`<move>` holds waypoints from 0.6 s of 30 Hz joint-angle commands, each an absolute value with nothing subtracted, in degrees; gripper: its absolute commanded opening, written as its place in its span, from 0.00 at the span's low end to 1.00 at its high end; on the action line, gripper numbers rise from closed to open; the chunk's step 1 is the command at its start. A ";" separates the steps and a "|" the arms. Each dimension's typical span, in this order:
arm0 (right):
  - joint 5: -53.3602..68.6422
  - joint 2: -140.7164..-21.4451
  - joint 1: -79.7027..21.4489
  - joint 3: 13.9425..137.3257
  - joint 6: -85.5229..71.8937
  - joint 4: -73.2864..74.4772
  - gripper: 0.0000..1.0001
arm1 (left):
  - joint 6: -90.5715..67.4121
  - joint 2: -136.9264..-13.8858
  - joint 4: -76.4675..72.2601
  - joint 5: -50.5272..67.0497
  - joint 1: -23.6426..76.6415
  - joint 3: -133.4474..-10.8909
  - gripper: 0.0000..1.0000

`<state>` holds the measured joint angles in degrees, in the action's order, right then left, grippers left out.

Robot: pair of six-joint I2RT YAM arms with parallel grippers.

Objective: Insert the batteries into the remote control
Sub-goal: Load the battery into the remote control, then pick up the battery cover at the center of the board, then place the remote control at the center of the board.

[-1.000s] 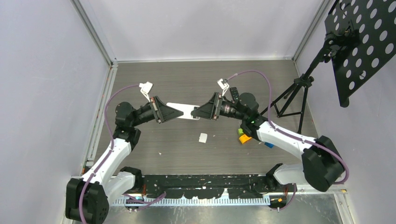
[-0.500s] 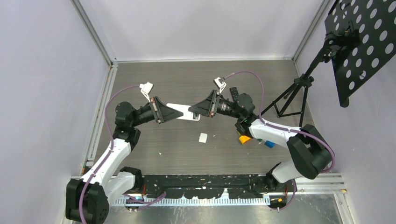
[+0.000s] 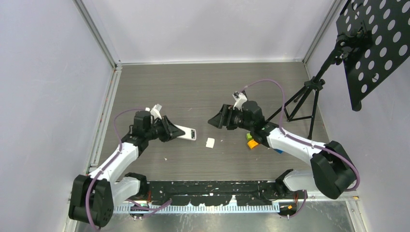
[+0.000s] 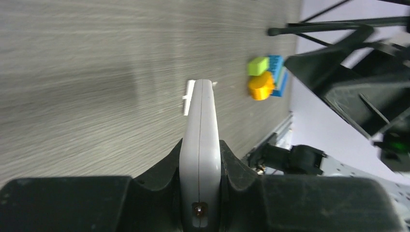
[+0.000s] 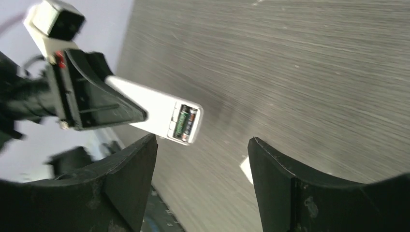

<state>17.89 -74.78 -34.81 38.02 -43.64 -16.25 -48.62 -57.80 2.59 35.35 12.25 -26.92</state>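
At the near edge you had the black rail (image 3: 212, 186) running between the two arm bases, and beyond it the grey wood-grain table (image 3: 193, 87). A small white piece (image 3: 210, 142) lay flat on it, apart from everything else. Just past that, to the left, your left gripper (image 3: 172, 131) was clamped on the white remote (image 3: 186, 133), fingers pressed against both flat faces, with its free end pointing right toward the other arm. In the open compartment at that end, two batteries (image 5: 186, 123) sat side by side, one green-black, the other dark with an orange end. Your right gripper (image 3: 215, 121) stood well apart from the remote, jaws wide and nothing between them. By its forearm lay the green block (image 3: 249, 137), orange block (image 3: 253, 144) and blue block (image 3: 278, 150). Farther back stood the tripod (image 3: 304, 99) carrying a black perforated panel (image 3: 374, 43), with pale walls (image 3: 208, 29) closing in the table on three sides. The remote was held clear of the table. The left wrist camera saw it edge-on, so the compartment was hidden, and the remote covered most of the white piece. A right finger (image 5: 280, 183) cut that piece off too, and the forearm hid most of the blue block.
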 commanded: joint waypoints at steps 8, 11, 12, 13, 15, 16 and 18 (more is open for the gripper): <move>-1.57 -86.19 -49.28 50.85 1.23 12.62 0.70 | -44.82 -64.79 5.27 33.45 10.42 -28.77 0.00; 2.03 -88.26 -49.97 51.72 5.68 13.63 0.70 | -44.45 -66.28 5.50 34.81 9.83 -29.44 0.00; 2.58 -89.06 -50.19 52.14 6.96 14.03 0.70 | -44.52 -66.75 5.47 35.39 9.70 -29.54 0.00; 2.81 -89.95 -50.45 52.80 8.21 14.71 0.70 | -44.60 -67.24 5.26 35.94 9.61 -29.63 0.00; 2.66 -91.92 -50.78 54.37 10.08 16.02 0.69 | -44.85 -68.43 4.83 37.08 9.43 -29.79 0.00; 2.99 -92.82 -50.84 54.97 10.96 16.30 0.69 | -44.92 -68.89 4.61 37.66 9.45 -29.86 0.00; 4.13 -94.47 -50.95 56.07 12.43 16.87 0.69 | -45.00 -69.74 4.45 38.89 9.33 -30.06 0.00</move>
<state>3.09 -92.36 -50.26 51.86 5.41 14.85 -45.78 -68.62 6.02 34.79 9.76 -27.66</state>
